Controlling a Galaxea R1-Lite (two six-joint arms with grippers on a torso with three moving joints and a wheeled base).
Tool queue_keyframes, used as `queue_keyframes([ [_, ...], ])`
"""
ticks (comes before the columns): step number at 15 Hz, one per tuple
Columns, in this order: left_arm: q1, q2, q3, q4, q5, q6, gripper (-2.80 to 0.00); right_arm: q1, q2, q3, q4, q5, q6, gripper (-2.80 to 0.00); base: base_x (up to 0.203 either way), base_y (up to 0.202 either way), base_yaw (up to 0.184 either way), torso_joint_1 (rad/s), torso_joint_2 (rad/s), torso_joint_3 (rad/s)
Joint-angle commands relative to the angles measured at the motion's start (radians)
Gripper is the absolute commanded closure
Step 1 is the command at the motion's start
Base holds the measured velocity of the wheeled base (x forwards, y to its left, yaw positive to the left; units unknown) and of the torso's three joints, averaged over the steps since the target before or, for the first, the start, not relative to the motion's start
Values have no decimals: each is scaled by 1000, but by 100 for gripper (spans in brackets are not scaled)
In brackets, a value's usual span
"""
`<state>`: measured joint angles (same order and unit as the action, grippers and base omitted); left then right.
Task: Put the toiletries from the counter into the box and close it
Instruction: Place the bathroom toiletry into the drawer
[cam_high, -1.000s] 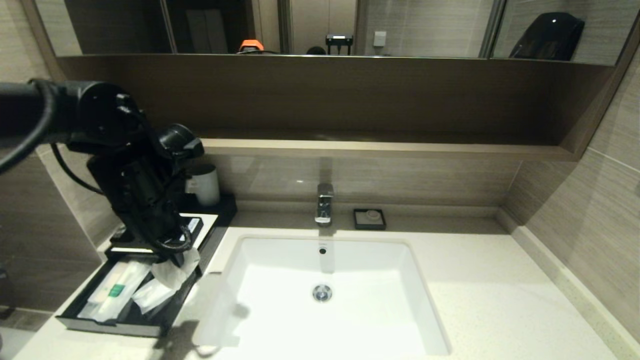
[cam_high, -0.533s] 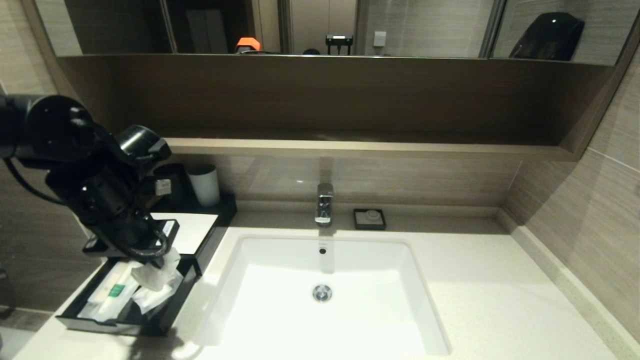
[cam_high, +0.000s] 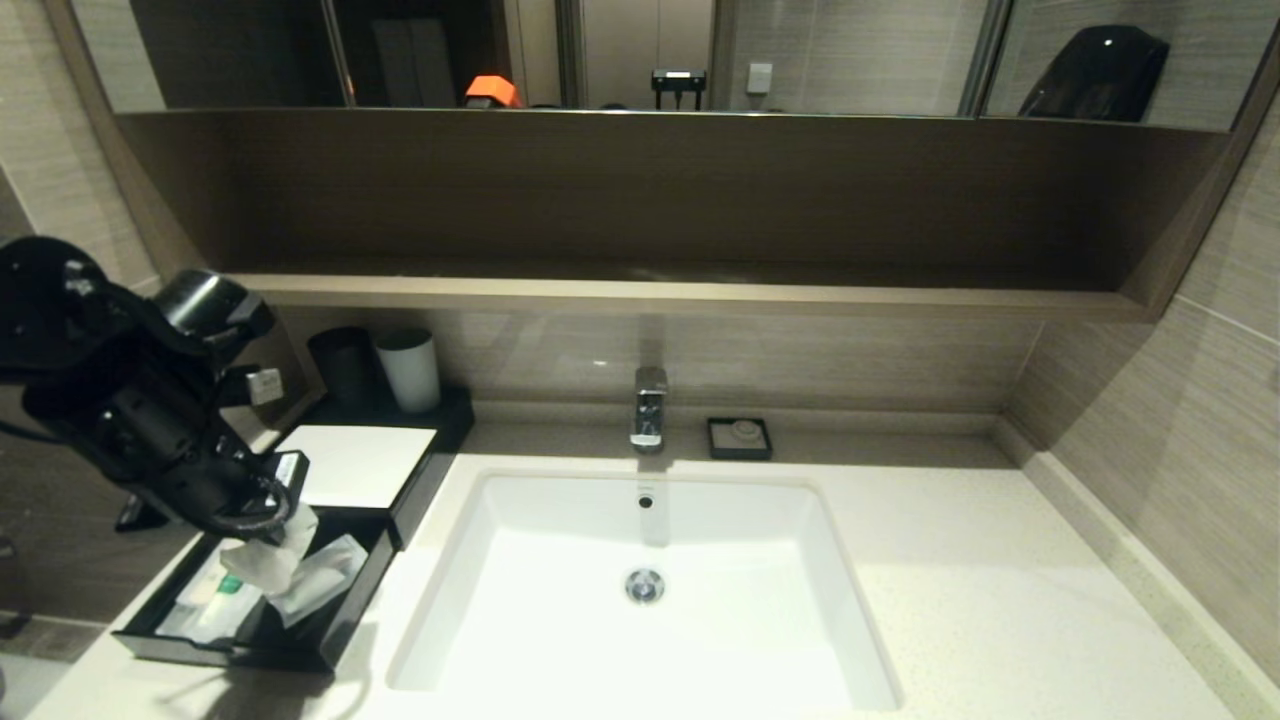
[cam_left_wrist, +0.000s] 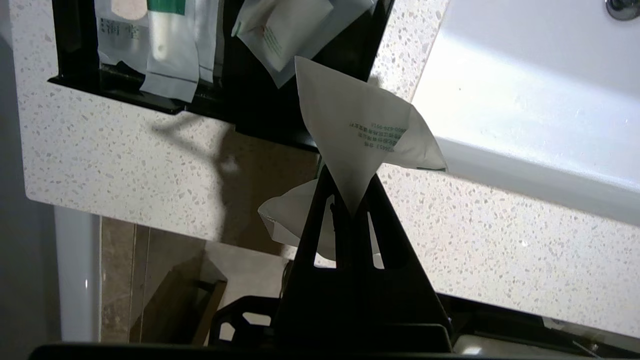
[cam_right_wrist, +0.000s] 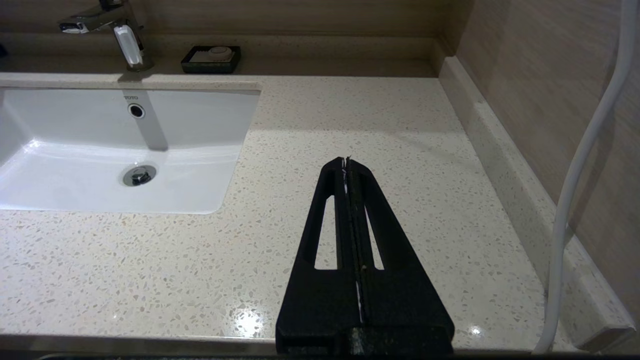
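L pincer pinching white packet above drawer front edge; R pincer closed.

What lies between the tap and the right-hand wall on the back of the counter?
In the head view, only a small square black soap dish sits between the tap and the wall; the remaining counter there is bare.

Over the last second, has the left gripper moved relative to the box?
Yes. The left gripper, shut on a white packet, has swung toward the robot's left, off the box's white top panel, over the open drawer.
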<state>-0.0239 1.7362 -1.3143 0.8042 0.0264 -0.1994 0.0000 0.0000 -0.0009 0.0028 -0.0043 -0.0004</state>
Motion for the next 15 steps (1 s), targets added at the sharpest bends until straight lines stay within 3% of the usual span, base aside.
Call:
queue_keyframes([
  [1, 32, 14, 50, -57, 0, -1, 0, 0, 0, -1, 0, 0, 0, 0, 0, 0, 0, 0, 0, 0],
  [6, 72, 52, 117, -187, -3, 6, 0, 0, 0, -1, 0, 0, 0, 0, 0, 0, 0, 0, 0, 0],
  [15, 108, 140, 118, -265, 2, 0, 0, 0, 0, -1, 0, 0, 0, 0, 0, 0, 0, 0, 0, 0],
])
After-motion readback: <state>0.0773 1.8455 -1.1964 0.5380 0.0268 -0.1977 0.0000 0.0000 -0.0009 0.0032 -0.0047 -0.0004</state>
